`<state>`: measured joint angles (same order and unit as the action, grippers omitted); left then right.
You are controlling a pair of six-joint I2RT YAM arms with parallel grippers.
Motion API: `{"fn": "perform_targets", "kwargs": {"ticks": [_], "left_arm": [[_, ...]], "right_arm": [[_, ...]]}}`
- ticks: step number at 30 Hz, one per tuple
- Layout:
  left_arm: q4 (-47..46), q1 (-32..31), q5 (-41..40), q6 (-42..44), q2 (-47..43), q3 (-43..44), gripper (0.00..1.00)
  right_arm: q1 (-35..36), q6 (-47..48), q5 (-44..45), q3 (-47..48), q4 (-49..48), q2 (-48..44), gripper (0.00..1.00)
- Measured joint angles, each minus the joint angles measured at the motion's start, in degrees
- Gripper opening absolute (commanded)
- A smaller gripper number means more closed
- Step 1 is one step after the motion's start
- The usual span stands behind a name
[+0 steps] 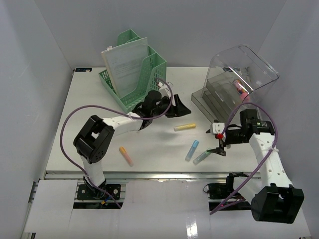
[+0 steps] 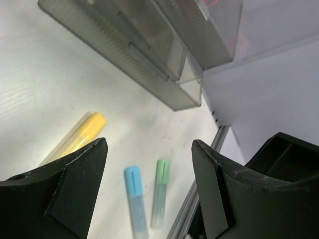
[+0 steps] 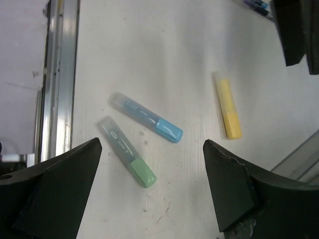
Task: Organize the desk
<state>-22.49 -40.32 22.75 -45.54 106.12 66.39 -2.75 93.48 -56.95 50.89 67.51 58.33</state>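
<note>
White bench (image 1: 149, 149) spans the booth floor beneath both arms. Left gripper (image 2: 149, 143) and right gripper (image 3: 152, 144) both gape empty. The right, hovering over the green highlighter (image 3: 127, 152), should straddle its barrel squarely before closing.

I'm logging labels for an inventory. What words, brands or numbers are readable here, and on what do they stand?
No text here can be quoted as read.
On the blue highlighter: dark print along the clear barrel, too blurred to read.
On the green highlighter: small print on the barrel, too blurred to read.
On the paper in the green file rack: faint lines of print, too small to read.
</note>
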Motion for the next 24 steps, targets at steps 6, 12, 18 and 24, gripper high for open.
{"fn": "perform_targets", "kwargs": {"ticks": [6, 12, 18, 24], "left_arm": [[8.39, -0.02, -0.74, 9.92, -10.81, -9.72, 0.8], [17.27, -0.04, -6.81, 15.85, -27.01, -20.9, 0.81], [26.52, 0.12, -14.83, 18.46, -47.8, -27.99, 0.83], [35.18, 0.44, -22.4, 20.36, -61.05, -29.76, 0.88]], "right_arm": [[18.34, 4.51, 8.68, -4.99, -4.72, -0.14, 0.8], [32.32, 1.9, 19.51, -5.83, -14.92, 9.3, 0.7], [37.59, 0.21, 28.41, -5.27, -21.34, 20.51, 0.66], [38.2, -0.07, 32.92, -4.69, -24.64, 24.09, 0.62]]}}
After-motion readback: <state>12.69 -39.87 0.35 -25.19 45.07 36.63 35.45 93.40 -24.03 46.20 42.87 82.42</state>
